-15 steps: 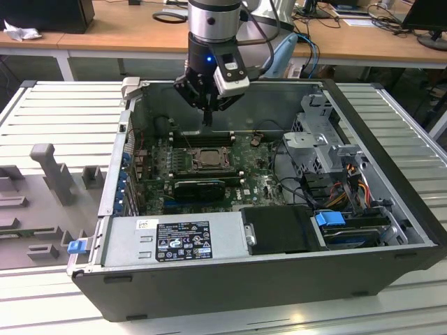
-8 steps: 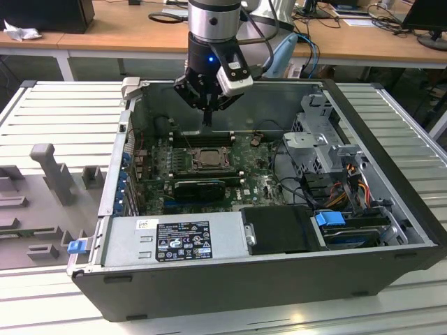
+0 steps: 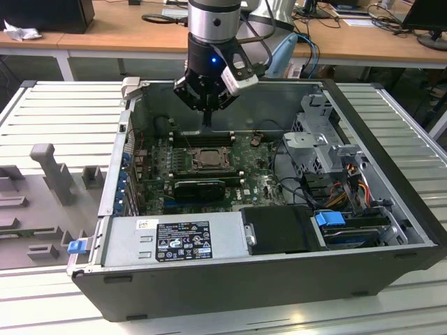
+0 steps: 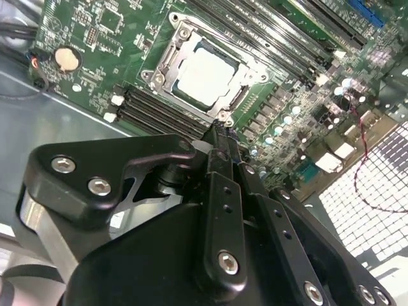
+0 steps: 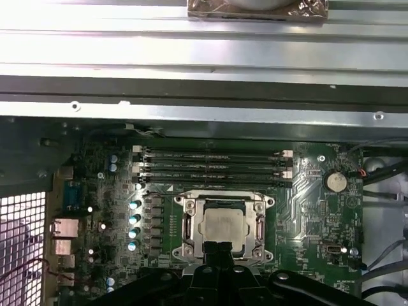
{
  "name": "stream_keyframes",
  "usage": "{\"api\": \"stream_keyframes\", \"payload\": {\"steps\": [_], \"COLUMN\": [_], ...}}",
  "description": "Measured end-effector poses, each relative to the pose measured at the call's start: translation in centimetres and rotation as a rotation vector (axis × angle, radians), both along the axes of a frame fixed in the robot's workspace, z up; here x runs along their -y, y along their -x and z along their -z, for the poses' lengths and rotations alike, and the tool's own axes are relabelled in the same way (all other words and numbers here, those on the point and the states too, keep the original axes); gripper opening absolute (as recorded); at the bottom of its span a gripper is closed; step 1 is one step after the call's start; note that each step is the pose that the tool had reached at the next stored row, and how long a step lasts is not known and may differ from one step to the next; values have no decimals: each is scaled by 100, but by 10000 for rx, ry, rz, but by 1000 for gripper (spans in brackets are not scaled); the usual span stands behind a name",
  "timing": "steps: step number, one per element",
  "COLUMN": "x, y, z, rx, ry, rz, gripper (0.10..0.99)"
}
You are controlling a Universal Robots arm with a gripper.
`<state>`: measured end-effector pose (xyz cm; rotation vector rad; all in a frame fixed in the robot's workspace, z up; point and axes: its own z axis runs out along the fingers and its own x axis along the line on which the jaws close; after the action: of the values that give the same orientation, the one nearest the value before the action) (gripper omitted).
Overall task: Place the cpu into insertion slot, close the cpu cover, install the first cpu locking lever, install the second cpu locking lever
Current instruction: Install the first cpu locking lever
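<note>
Silver-grey cpu seated in insertion slot, end effector hovering just beside

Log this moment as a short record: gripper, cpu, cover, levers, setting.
gripper: shut, holding nothing, hanging over the memory slots beside the socket
cpu: lying flat in the insertion slot, silver top showing
cpu cover: down, framing the cpu
locking levers: cannot tell whether latched
setting: open computer case on a ribbed grey table
</note>
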<state>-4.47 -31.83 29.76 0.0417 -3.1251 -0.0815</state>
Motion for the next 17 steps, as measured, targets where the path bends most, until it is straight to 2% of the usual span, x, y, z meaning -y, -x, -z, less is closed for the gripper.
{"api": "stream_keyframes", "payload": {"steps": [1,3,4,5,6,8,10,17], "x": [0,0,1,0,0,0,0,0], "y": [21,83,141,179,204,303,339,388], "z": [1,5,8,9,10,12,13,13], "rx": [17,107,225,283,315,418,448,452], "ry": [-36,-73,-77,-77,-78,-78,-79,-79], "rz": [-1,1,0,1,1,0,-1,-1], "gripper": [106,106,106,106,106,106,106,106]}}
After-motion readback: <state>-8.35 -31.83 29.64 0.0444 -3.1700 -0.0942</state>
